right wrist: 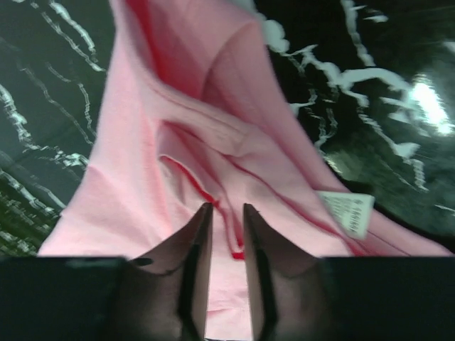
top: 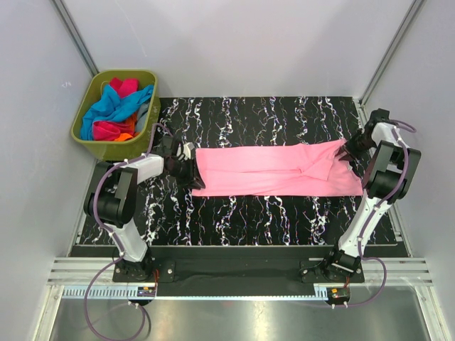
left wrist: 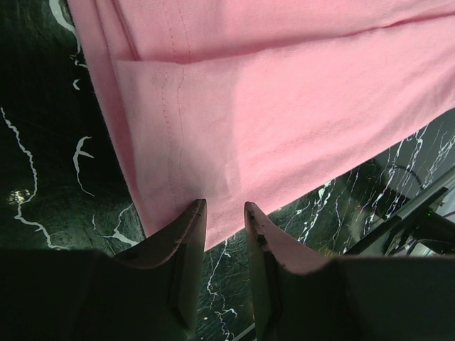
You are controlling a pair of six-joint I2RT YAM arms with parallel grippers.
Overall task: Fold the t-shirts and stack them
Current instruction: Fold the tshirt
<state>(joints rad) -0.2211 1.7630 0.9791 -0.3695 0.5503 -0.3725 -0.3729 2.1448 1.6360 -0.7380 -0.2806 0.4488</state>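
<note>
Black table top with white veins like marble filled the middle of the overhead view, between plain pale walls. The light pink t-shirt lay across its centre as one long flat band, folded lengthwise. At the left end of the band the left gripper stood over the stitched hem corner with its jaws narrowly apart. I could not tell if it pinched the cloth or only touched it. At the right end the right gripper was slightly open over the bunched collar part, where soft folds rose toward it beside a small white label. For the next fold, I judged, both ends should be lifted together and level, because such thin limp cotton sags and slips easily, and one end carried over the other with edges matched. Other t-shirts, blue, magenta and orange, lay crumpled in the olive-green bin at the upper left.
</note>
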